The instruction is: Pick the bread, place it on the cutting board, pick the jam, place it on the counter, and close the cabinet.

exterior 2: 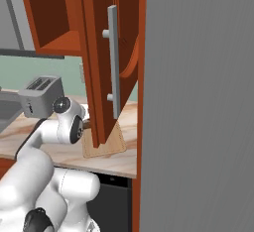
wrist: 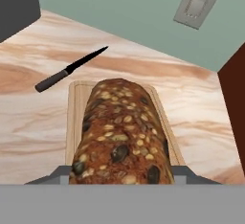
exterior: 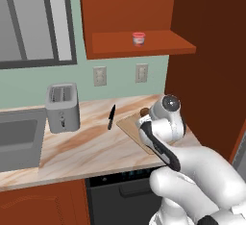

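The bread [wrist: 122,127], a dark brown seeded loaf, sits between the fingers of my gripper [wrist: 122,173], which is shut on it. It is low over the light tan cutting board [wrist: 76,117]; whether it touches the board I cannot tell. From the left base view the bread [exterior: 144,111] peeks out behind my wrist, above the cutting board [exterior: 129,126] on the counter [exterior: 86,142]. The pink jam [exterior: 139,39] stands on the shelf of the open cabinet [exterior: 139,7]. Its door [exterior 2: 99,77] with the long grey handle [exterior 2: 113,60] swings out toward me.
A black knife [exterior: 111,117] lies on the counter just left of the board. A grey toaster [exterior: 62,107] stands further left, beside a sink [exterior: 17,140]. A tall dark panel [exterior: 211,75] closes off the right side. Two wall switches [exterior: 141,73] are on the back wall.
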